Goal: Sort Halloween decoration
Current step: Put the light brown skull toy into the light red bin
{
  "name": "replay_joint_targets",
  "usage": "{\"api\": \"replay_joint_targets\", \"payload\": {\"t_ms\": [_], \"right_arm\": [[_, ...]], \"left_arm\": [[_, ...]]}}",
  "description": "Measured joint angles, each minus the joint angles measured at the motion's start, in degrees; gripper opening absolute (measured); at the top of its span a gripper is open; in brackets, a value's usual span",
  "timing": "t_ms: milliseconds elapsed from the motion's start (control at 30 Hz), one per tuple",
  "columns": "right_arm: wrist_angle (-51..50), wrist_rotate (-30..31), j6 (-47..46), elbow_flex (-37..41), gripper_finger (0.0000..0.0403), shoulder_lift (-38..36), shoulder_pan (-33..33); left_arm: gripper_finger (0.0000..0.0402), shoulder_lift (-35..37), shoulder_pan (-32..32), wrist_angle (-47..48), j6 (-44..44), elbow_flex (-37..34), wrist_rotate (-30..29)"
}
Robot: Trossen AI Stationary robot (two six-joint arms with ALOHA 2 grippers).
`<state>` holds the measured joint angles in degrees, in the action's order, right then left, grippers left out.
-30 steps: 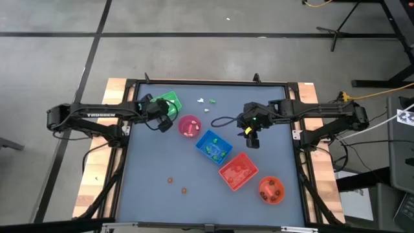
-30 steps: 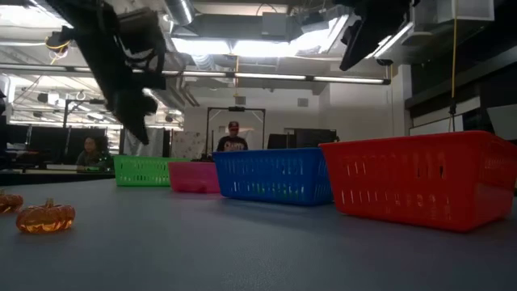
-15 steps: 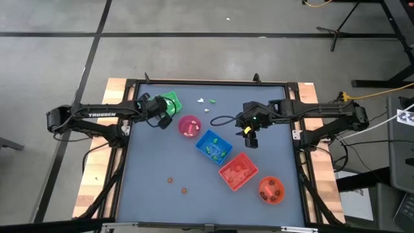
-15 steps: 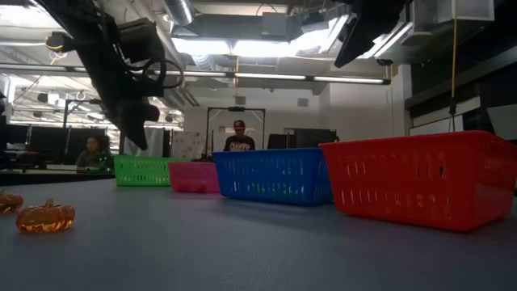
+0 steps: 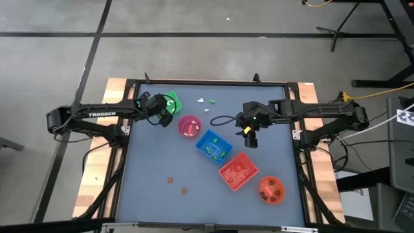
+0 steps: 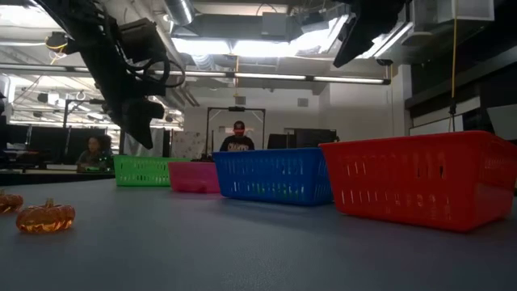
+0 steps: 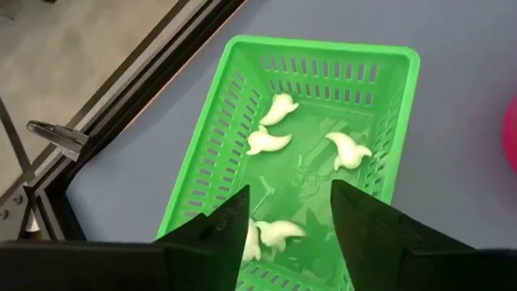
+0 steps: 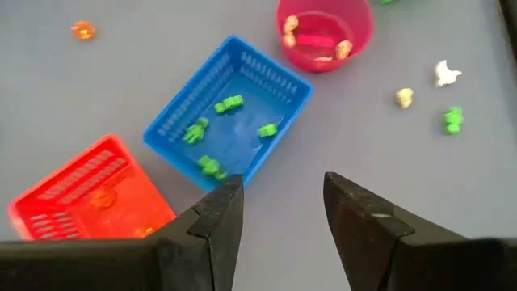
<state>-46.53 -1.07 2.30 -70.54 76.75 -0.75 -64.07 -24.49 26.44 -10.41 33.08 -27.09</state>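
My left gripper (image 5: pixel 162 111) is open and empty above the green tray (image 7: pixel 307 153), which holds several white ghost trinkets (image 7: pixel 271 139). My right gripper (image 5: pixel 252 137) is open and empty above the table's far middle, right of the blue tray (image 5: pixel 214 146), which holds green figures (image 8: pixel 230 105). Loose trinkets lie on the table: a white one (image 8: pixel 443 73), a yellowish one (image 8: pixel 404 98) and a green one (image 8: pixel 453 120) near the far edge, and two orange pumpkins (image 5: pixel 176 185) near the front left, resting on their bases in the low view (image 6: pixel 45 218).
A pink bowl (image 5: pixel 189 126) sits between the green and blue trays. A red tray (image 5: pixel 238 171) and an orange bowl (image 5: pixel 272 189) stand toward the front right. A dark cable loop (image 5: pixel 222 120) hangs from my right arm. People show in the room beyond the table (image 6: pixel 236 137).
My left gripper has moved a little toward the table's far-left corner. My right gripper has kept still.
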Motion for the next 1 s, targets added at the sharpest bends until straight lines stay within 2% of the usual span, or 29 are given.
{"api": "replay_joint_targets", "payload": {"t_ms": [200,267,500,800,1000], "right_arm": [[3.34,10.70,3.33,0.00,0.0170,0.67,-0.05],[5.19,12.55,4.90,0.00,0.0170,1.49,-0.81],[13.24,5.18,10.82,0.00,0.0170,6.97,-6.56],[27.81,3.76,14.71,0.00,0.0170,16.49,-14.56],[35.70,-3.23,14.72,0.00,0.0170,23.08,-19.00]], "left_arm": [[0.0170,0.00,0.00,-1.27,0.02,-0.02,0.00],[0.0170,0.00,0.00,-1.82,0.04,-0.02,0.00],[0.0170,0.00,0.00,-1.77,0.04,-0.02,0.00],[0.0170,0.00,0.02,-1.76,0.04,-0.02,0.00],[0.0170,0.00,0.02,-1.76,0.02,-0.02,0.00]]}}
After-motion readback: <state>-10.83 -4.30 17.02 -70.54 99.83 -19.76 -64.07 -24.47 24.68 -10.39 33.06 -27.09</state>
